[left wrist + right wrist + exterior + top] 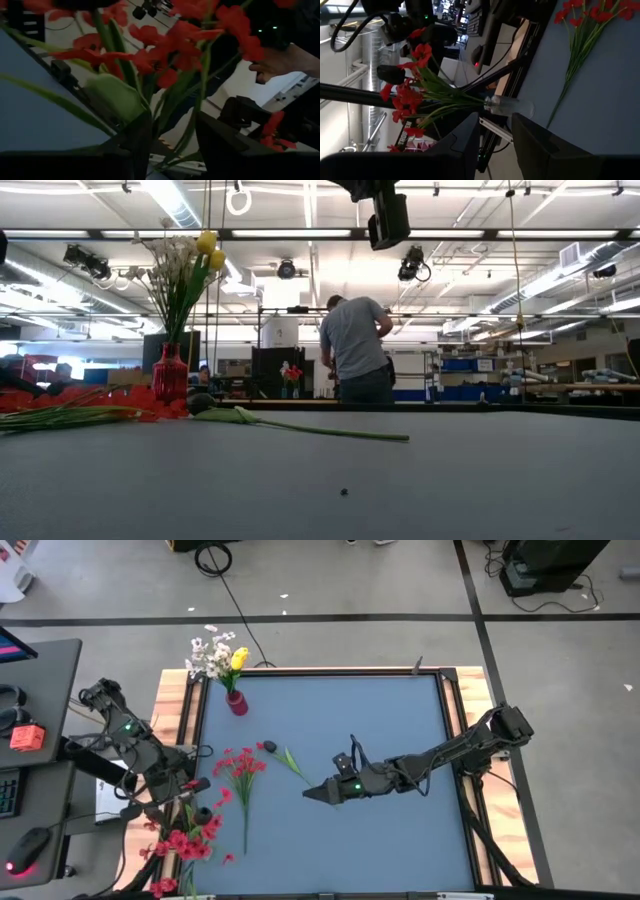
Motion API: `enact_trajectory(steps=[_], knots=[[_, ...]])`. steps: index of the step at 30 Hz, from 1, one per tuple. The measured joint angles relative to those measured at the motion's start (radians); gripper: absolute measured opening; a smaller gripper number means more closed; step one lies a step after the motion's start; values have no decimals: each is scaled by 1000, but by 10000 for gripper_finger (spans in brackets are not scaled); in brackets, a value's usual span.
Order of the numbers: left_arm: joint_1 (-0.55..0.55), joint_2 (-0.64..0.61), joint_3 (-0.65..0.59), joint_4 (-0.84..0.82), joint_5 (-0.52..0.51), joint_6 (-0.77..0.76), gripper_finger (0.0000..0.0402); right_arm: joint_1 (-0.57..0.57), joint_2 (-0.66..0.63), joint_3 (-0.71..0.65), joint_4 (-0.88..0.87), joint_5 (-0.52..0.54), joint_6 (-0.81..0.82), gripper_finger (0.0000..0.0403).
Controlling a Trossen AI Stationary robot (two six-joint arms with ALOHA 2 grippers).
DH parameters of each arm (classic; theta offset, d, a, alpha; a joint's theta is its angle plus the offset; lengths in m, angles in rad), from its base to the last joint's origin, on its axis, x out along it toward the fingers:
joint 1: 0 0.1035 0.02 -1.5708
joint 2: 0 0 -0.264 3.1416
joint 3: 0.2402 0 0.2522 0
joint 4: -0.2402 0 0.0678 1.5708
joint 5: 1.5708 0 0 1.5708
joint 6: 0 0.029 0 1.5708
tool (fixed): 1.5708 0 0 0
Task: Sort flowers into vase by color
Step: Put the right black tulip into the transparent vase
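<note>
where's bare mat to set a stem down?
Free: the mat's right half, behind and in front of the right claw. Crowded: the left side, with the red vase at the back, loose red sprays and a dark-bud stem mid-left, and the left claw among red flowers front-left.

red vase point(237, 702) upright at table's far left, holding white and yellow flowers point(218, 655); red sprays point(240, 765) lie flat nearby.
</note>
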Motion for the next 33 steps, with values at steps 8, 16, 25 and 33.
enact_trajectory(steps=[8, 16, 25, 33], knots=[[1, 5, 0, -96, -144, -3, 160, -5, 0, 0, 0, -2, -9, 123], [0, 6, 0, -14, -98, -7, 160, -9, 0, 0, 0, -16, -8, 123], [0, 5, 0, -27, 11, -7, 135, -9, 0, 0, 0, -23, -13, 123], [0, 2, 0, -97, -50, -27, 121, -9, 0, 0, 0, -30, -29, 123]])
